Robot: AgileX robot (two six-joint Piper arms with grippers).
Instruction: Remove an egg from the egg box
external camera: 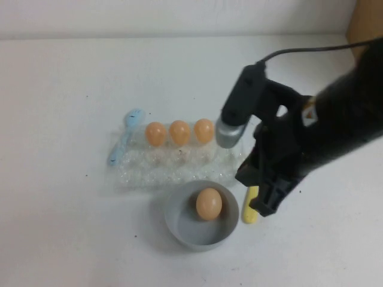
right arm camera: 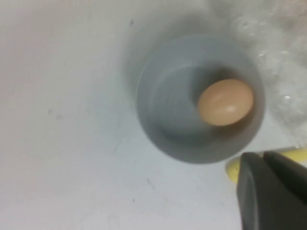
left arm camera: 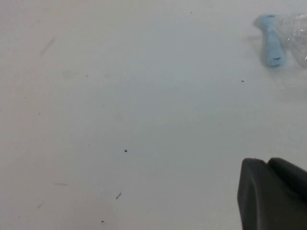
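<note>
Egg: the smooth orange-tan egg [external camera: 209,203] lies inside the round grey bowl [external camera: 179,230], just left of the black right gripper [external camera: 263,203], whose fingers are shut. Three matching eggs [external camera: 179,132] sit in the clear plastic egg box [external camera: 173,170] touching the bowl's far rim. The left gripper [left arm camera: 273,196] hovers over bare white table [external camera: 60,227], its fingers closed together.

A bare white desk [left arm camera: 120,110] with a few dark specks. At one corner lies a light-blue spoon [left arm camera: 271,40], touching the clear crinkly egg box [left arm camera: 298,36]. The left pincer [left arm camera: 273,194] shows as a dark shape at another corner.
</note>
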